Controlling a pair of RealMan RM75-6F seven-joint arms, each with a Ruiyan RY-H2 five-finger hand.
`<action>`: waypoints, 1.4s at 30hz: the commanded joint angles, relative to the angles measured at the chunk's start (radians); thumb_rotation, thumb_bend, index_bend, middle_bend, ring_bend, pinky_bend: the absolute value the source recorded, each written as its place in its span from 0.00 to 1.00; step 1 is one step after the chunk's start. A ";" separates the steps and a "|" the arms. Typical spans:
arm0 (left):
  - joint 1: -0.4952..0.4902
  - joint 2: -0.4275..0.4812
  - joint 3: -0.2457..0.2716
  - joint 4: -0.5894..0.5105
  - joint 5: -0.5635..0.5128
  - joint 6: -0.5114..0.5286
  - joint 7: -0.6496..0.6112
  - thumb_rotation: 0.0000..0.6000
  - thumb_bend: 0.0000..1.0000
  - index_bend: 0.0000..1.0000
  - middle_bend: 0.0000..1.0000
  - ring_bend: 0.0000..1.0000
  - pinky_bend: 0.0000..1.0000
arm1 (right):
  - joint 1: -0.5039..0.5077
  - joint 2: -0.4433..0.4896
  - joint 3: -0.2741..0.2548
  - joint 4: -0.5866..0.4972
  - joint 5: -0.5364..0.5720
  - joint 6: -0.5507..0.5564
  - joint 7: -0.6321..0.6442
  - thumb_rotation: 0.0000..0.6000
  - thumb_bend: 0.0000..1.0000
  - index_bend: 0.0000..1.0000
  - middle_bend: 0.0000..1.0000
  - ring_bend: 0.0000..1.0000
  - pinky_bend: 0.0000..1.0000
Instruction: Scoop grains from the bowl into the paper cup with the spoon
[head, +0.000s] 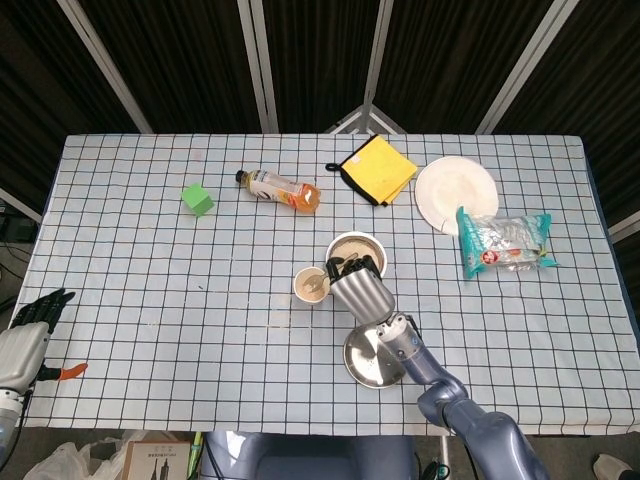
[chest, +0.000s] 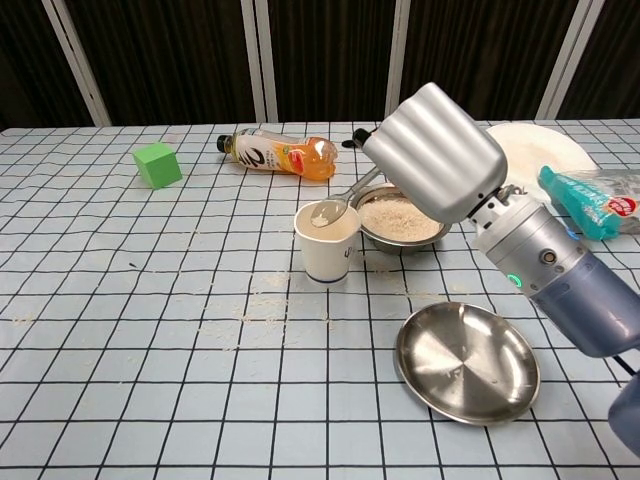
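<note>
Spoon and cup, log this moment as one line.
right hand: holds spoon | spoon bowl over paper cup | bowl: grains inside, beside cup | left hand: idle at table edge

Metal spoon (chest: 335, 205) with grains tilts over white paper cup (chest: 327, 243), beside rice-filled bowl (chest: 398, 222).

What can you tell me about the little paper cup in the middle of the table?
The paper cup is small, off-white and looks like thin paper, with a dark band at its base. It stands upright on the checked tablecloth, just left of the bowl of grains. Its open top has a rolled rim. The metal spoon, held by the right hand, has its bowl over the cup's mouth. Spilled grains lie on the cloth near it.
</note>
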 joint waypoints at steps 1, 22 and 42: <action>0.000 0.001 0.000 0.000 0.000 0.000 -0.001 1.00 0.00 0.00 0.00 0.00 0.00 | -0.017 -0.011 -0.013 0.019 -0.001 -0.012 0.011 1.00 0.50 0.63 0.95 0.99 1.00; -0.003 0.001 0.001 -0.001 -0.007 -0.004 0.005 1.00 0.00 0.00 0.00 0.00 0.00 | -0.008 -0.027 0.005 0.055 0.031 -0.016 0.054 1.00 0.50 0.63 0.95 0.99 1.00; 0.000 -0.002 0.004 0.002 -0.006 0.003 0.013 1.00 0.00 0.00 0.00 0.00 0.00 | -0.158 0.216 0.014 -0.467 0.073 0.075 -0.019 1.00 0.50 0.63 0.95 0.99 1.00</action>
